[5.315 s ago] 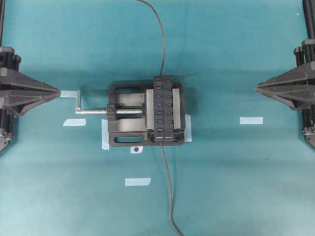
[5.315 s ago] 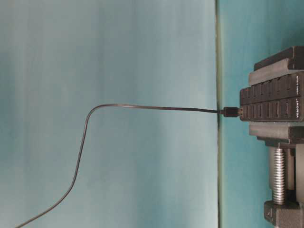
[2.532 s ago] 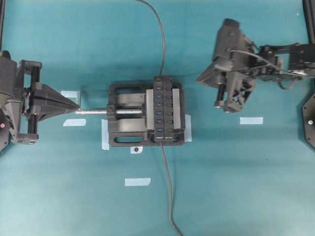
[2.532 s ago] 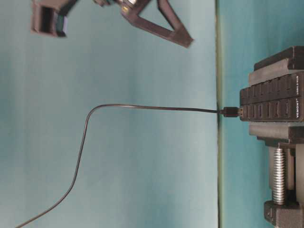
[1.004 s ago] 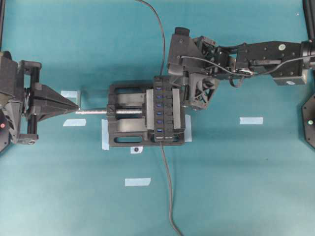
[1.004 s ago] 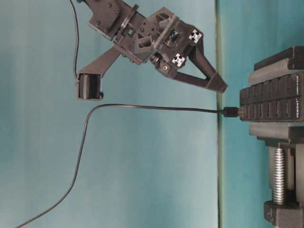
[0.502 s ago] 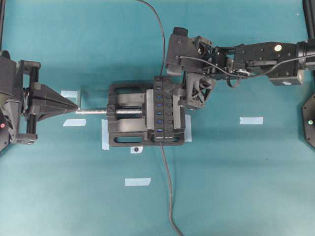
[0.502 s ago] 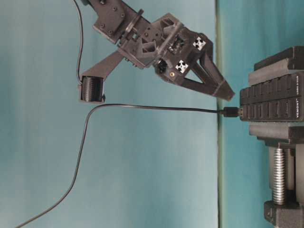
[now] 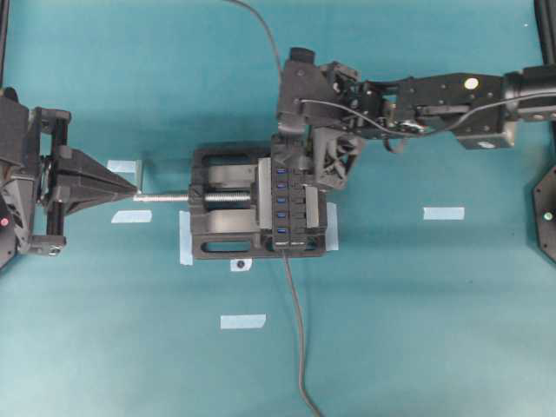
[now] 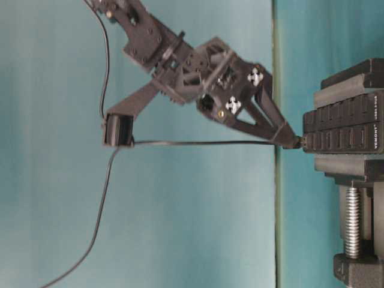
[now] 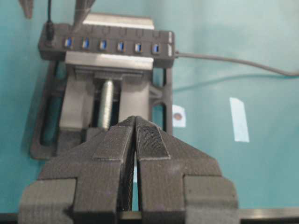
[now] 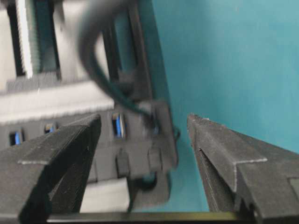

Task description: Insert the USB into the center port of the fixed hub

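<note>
**Right claw spread wide at the plugged end of the hub**

While the left gripper (image 9: pixel 130 185) sits where it sat half a second ago, its jaws pressed together near the tip of the silver screw (image 9: pixel 165 197), the right gripper (image 9: pixel 291 156) has come further left and down since then. In the table-level view its fingertips (image 10: pixel 287 137) now reach the USB (image 10: pixel 295 143), having hung just above it before. The cable (image 10: pixel 198 143) has also shifted: its slack bend has pulled straighter and it now runs against the black wrist camera housing (image 10: pixel 117 130).

The right jaws stand wide apart, one finger either side of the hub's end in the right wrist view, with nothing clamped between them.

The USB is a small black plug on a thin dark cable, seated in the end port of the fixed hub (image 9: pixel 288 195), not the middle one. The hub is a long black bar with blue-lined slots, held in the black vise (image 9: pixel 217 204) on the teal table (image 9: pixel 417 313).

From overhead the plug is hidden beneath the right gripper. The right wrist view is blurred, so the plug there is only a dark smear. Whether the fingertips actually touch the plug, I cannot tell.
</note>
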Controlling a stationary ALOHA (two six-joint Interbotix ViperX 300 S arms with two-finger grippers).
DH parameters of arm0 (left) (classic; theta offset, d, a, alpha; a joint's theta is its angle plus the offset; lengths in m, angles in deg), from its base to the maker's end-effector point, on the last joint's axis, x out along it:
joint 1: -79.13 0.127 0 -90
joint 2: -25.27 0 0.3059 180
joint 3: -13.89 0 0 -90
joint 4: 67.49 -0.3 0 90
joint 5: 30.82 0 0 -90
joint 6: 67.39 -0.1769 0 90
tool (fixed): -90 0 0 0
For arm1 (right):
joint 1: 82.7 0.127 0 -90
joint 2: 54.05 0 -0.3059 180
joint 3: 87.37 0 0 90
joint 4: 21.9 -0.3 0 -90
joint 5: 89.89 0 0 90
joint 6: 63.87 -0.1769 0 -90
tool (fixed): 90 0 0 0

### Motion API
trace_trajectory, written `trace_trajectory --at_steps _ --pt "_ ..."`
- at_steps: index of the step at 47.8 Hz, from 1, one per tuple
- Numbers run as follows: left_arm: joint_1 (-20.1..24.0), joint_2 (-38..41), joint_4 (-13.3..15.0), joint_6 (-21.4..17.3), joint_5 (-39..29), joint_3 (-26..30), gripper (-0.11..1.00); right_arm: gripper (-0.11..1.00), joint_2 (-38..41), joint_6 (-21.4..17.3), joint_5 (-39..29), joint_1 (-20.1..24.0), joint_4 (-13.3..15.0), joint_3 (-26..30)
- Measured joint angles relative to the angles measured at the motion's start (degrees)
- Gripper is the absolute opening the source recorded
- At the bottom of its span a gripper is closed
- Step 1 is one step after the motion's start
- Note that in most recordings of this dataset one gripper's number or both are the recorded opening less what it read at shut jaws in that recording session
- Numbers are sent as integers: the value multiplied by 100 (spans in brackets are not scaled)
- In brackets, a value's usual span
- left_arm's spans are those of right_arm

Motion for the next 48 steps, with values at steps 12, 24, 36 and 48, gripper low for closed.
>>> trace_trajectory --at_steps 12,24,36,48 --pt "-9 -26 0 0 0 -18 0 72 62 44 0 0 9 62" --pt "-9 -114 9 0 0 -53 0 42 62 44 0 0 9 62" --pt "-9 -158 0 0 0 -79 0 12 62 44 -18 0 9 62" --pt "0 -167 0 0 0 -79 0 9 53 44 -167 9 9 88"
